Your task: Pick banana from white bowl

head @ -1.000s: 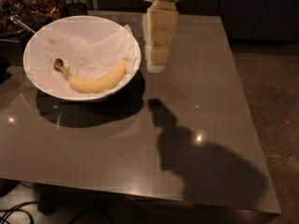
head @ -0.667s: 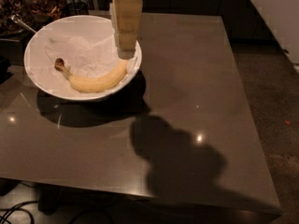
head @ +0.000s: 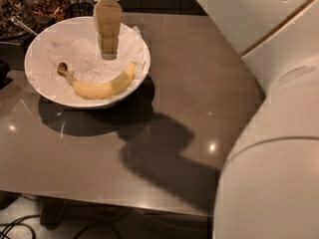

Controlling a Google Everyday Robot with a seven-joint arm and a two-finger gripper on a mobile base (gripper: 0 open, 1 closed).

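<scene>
A curved yellow banana [head: 102,86] with a dark brown stem tip at its left end lies in the near half of the wide white bowl [head: 42,86], on the white paper lining. The bowl stands at the far left of the brown table. My gripper [head: 108,54] hangs above the bowl's middle, just beyond the banana and not touching it. It holds nothing.
My white arm [head: 269,108] fills the right side of the view and casts a dark shadow on the table [head: 164,153]. Dark containers and a spoon-like handle [head: 22,26] stand behind the bowl at the far left. Cables lie on the floor below the table's front edge.
My gripper has moved left from beside the bowl's right rim to above the bowl's middle. The arm has swung into view on the right. The banana and bowl have not moved.
</scene>
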